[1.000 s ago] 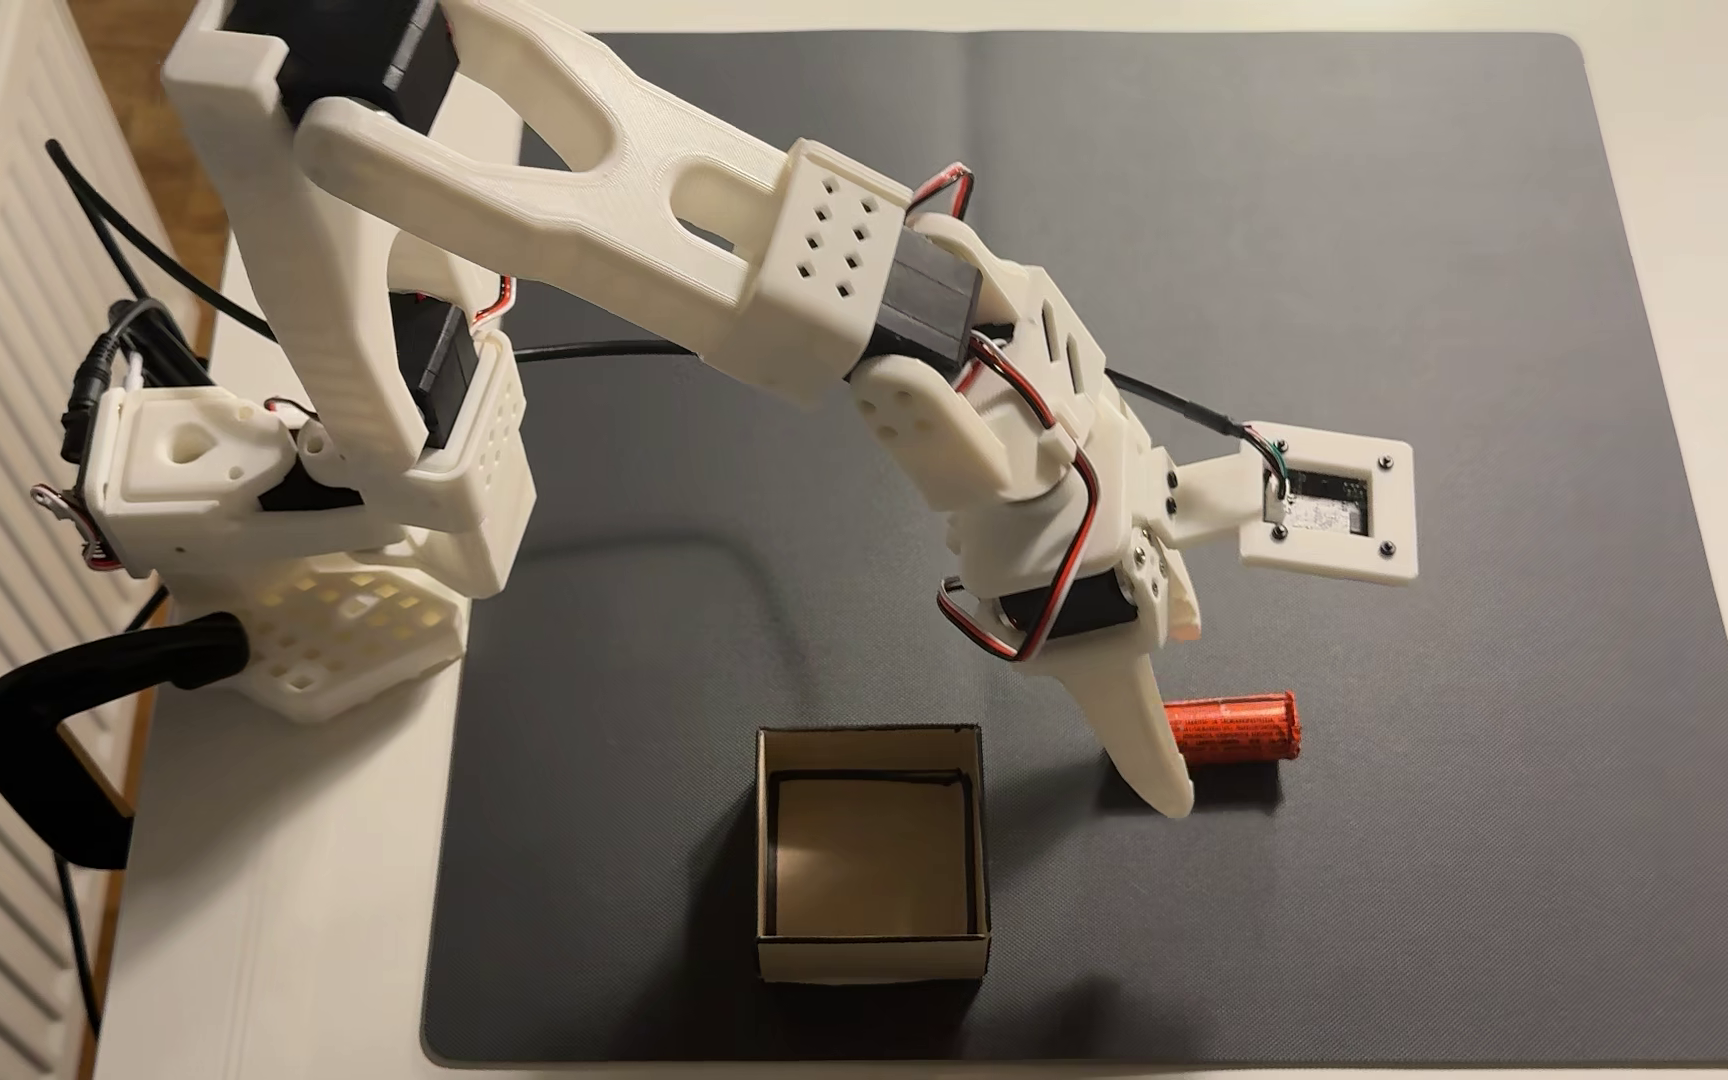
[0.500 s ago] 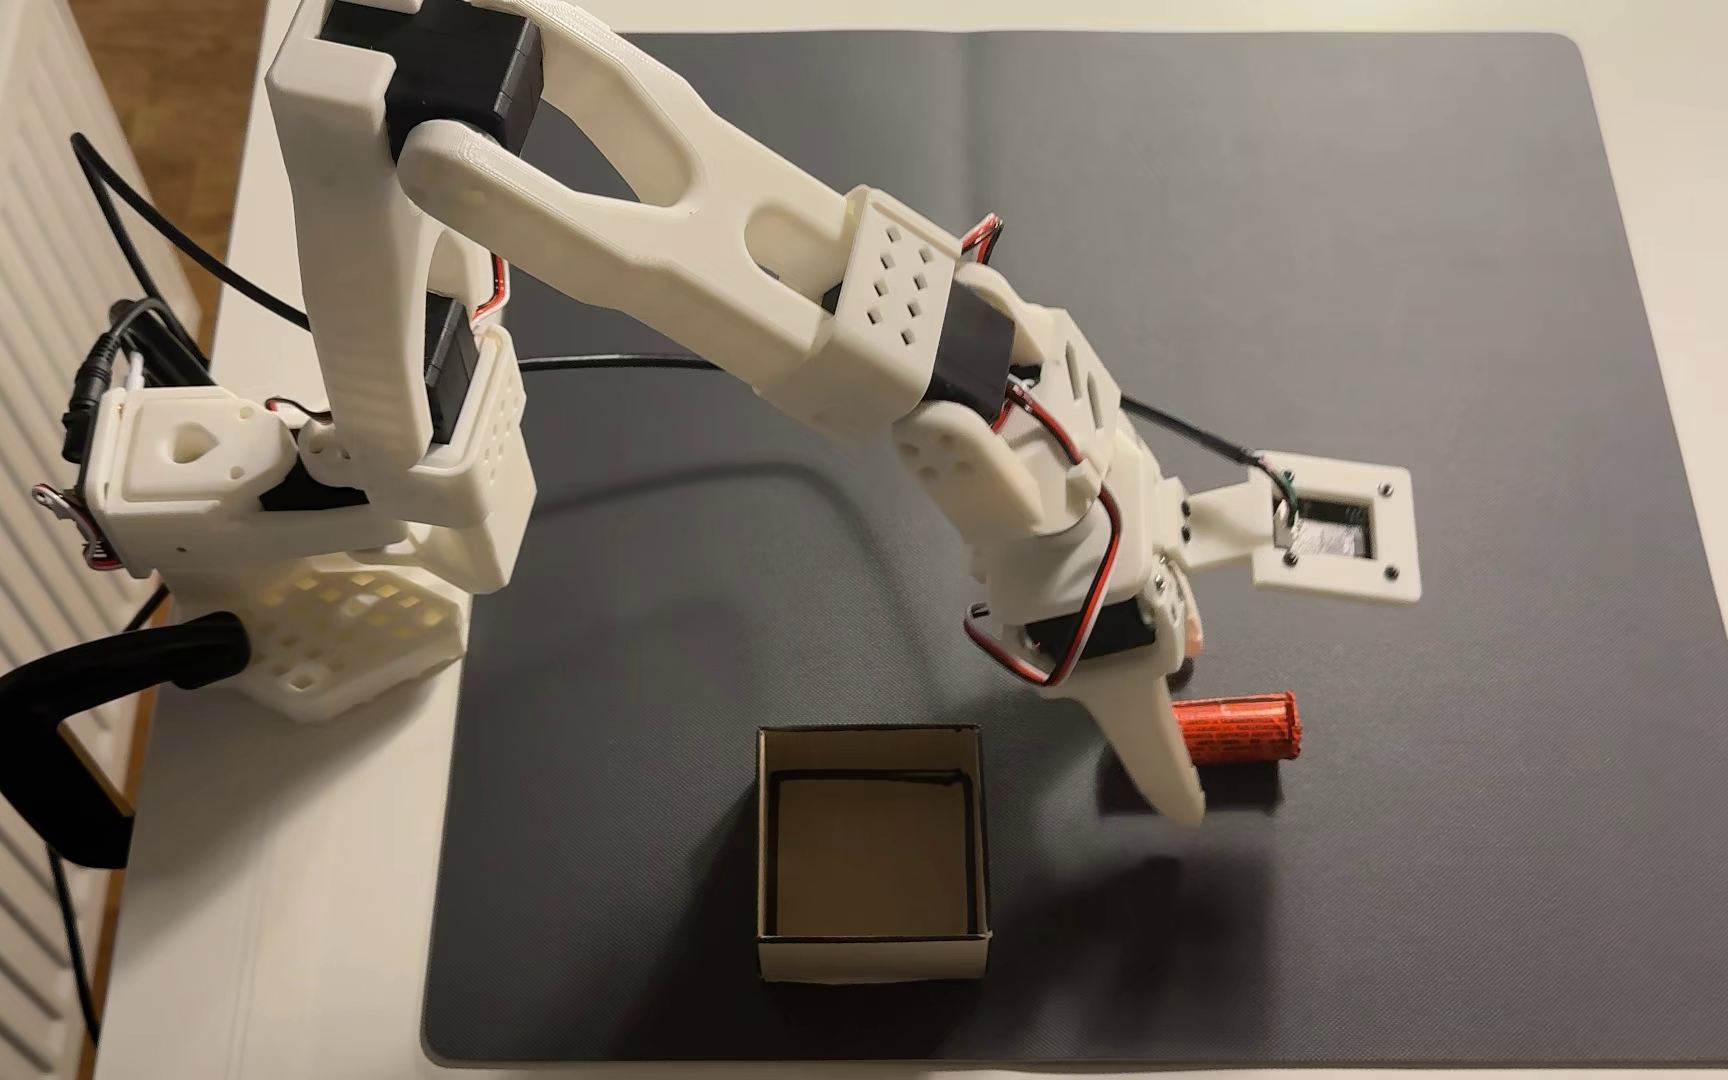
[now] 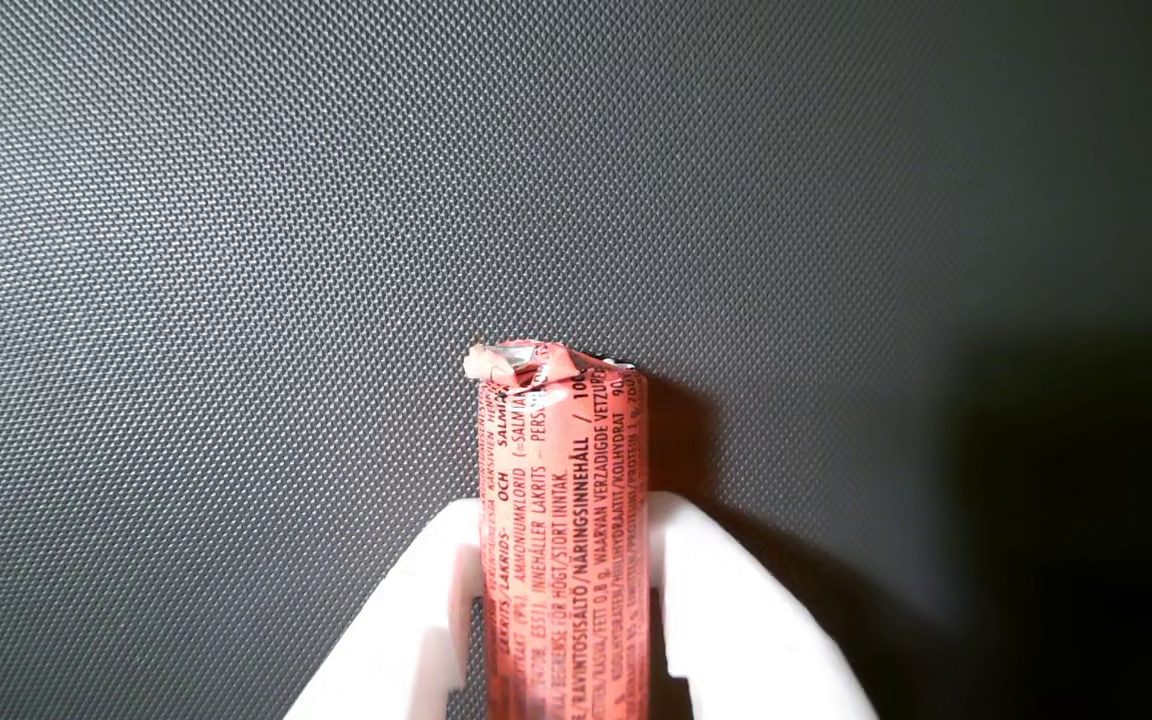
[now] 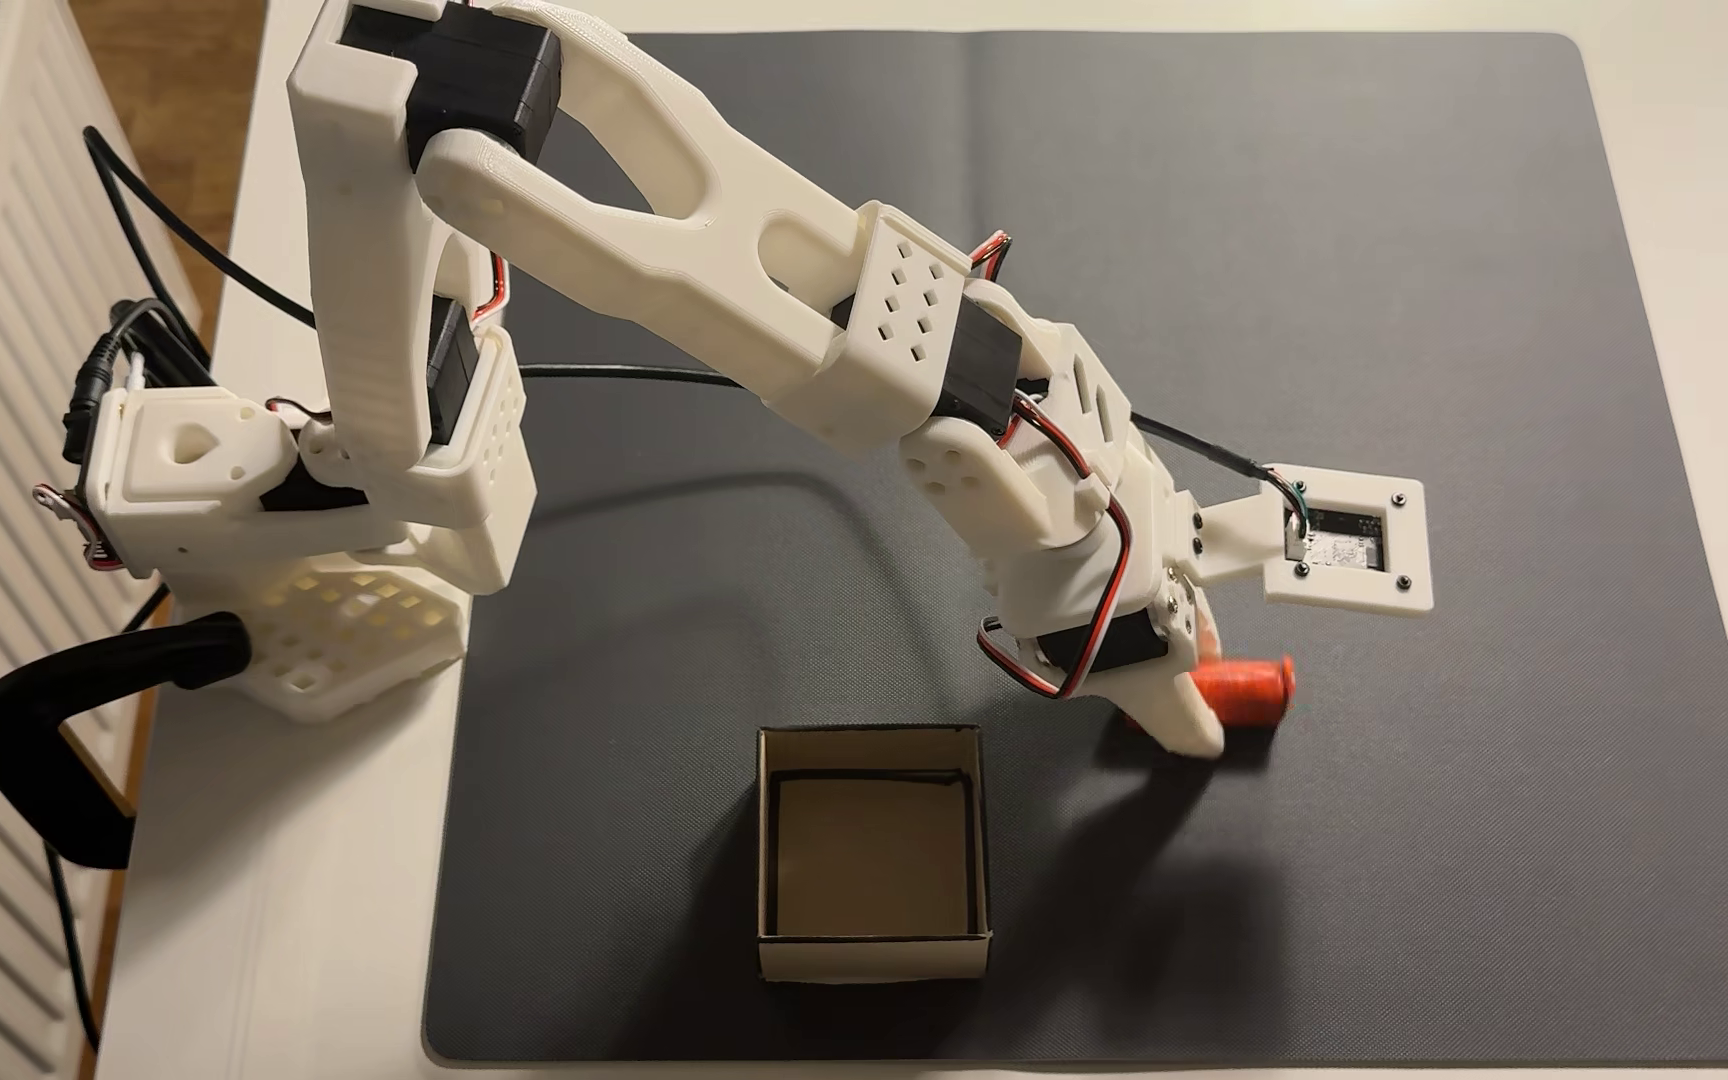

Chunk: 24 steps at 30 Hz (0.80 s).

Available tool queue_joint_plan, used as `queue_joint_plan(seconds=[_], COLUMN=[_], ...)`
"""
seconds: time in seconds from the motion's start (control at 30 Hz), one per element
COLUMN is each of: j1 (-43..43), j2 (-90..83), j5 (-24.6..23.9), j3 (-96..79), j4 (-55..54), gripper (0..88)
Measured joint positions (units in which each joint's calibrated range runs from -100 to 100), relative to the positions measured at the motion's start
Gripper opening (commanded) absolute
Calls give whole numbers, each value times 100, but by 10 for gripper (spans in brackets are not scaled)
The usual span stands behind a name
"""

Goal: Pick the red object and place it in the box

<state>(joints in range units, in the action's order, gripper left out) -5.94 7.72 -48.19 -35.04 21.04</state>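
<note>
Where the white robot arm [image 4: 694, 260] reaches out from its base at the left of the fixed view, its gripper [image 4: 1198, 717] is down near a dark grey mat [image 4: 1462, 312] and is pinching the red object [image 4: 1249, 691], a small orange-red paper-wrapped roll. In the wrist view the roll [image 3: 561, 500] sits squarely between the two white fingers [image 3: 736, 600], which press against its sides, with one crimped end poking out beyond the fingertips toward the top of the picture. Fine dark print runs along its wrapper. In the fixed view the roll's free end sticks out to the right of the gripper; it looks blurred, and I cannot tell whether it touches the mat. The box [image 4: 872, 955], a small open cardboard square with a black line around its floor, stands on the mat below and to the left of the gripper, near it but apart. A black cable [image 4: 631, 372] trails from the arm across the mat. The mat lies on a pale table [image 4: 268, 935].
</note>
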Motion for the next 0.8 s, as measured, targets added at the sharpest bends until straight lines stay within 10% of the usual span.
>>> queue_joint_plan(seconds=[0.8], j1=[-22], j2=[-1199], j5=[205], j3=[821], j4=[1722], gripper=[39])
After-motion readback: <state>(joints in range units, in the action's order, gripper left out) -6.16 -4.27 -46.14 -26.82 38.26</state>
